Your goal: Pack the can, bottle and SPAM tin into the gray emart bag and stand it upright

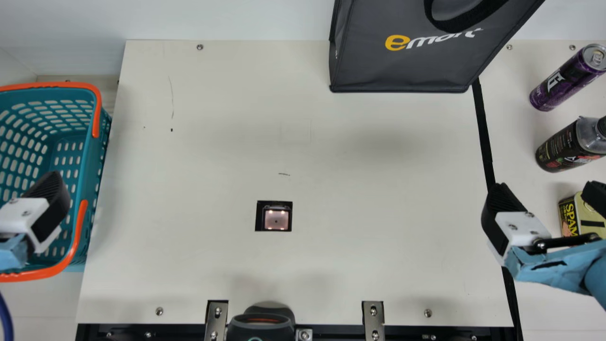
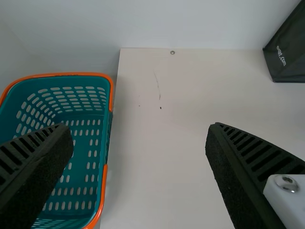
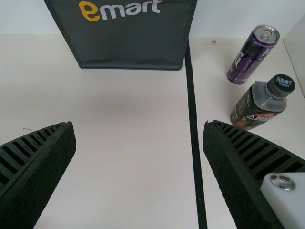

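The can (image 1: 563,80), bottle (image 1: 563,147) and tin (image 1: 571,215) make a row of 3 on the right part of the table (image 1: 355,189), beyond the black tape (image 1: 484,128). The can is farthest back, upright. The bottle stands in the middle, capped and upright, apart from the can. The tin is nearest the front, partly hidden by the right gripper (image 1: 547,190).

That gripper's 2 fingers are spread wide with nothing between them.

The bag (image 1: 397,66) stands upright at the back of the table, left of the can, its printed side to the front and a black handle (image 1: 461,21) hanging down over it. A bottom corner is at the tape.

The left gripper (image 1: 45,203) is over the basket (image 1: 89,156). In the left wrist view its 2 fingers are wide apart, gripping nothing.

The basket, teal with orange trim, sits beside the table's left edge. A small dark square (image 1: 259,218) with a pinkish middle marks the tabletop, and 2 metal brackets (image 1: 216,322) are at the near edge.
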Tool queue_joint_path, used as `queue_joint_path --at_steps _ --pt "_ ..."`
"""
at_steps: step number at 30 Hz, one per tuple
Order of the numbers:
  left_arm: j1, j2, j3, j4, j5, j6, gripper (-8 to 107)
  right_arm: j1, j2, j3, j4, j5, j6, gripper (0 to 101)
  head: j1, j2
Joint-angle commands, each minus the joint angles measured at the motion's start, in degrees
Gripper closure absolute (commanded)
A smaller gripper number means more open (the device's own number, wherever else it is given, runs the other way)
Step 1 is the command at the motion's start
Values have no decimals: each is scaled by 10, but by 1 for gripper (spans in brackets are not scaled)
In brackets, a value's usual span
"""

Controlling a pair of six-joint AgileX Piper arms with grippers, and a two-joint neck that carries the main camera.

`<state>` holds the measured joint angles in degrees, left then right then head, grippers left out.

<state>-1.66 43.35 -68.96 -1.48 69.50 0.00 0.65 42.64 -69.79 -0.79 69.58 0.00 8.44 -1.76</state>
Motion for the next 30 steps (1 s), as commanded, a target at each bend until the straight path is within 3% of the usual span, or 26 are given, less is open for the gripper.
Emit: queue_joint_path --at_steps 1,2,13,30 --pt "0 0 0 0 0 0 9 0 0 0 0 0 0 6 -19 -12" --pt "0 0 0 0 0 0 9 0 0 0 0 0 0 6 -42 -35" --pt "0 0 0 0 0 0 9 0 0 0 0 0 0 6 -184 -182" --pt "0 0 0 0 0 0 9 0 0 0 0 -1 0 6 -184 -182"
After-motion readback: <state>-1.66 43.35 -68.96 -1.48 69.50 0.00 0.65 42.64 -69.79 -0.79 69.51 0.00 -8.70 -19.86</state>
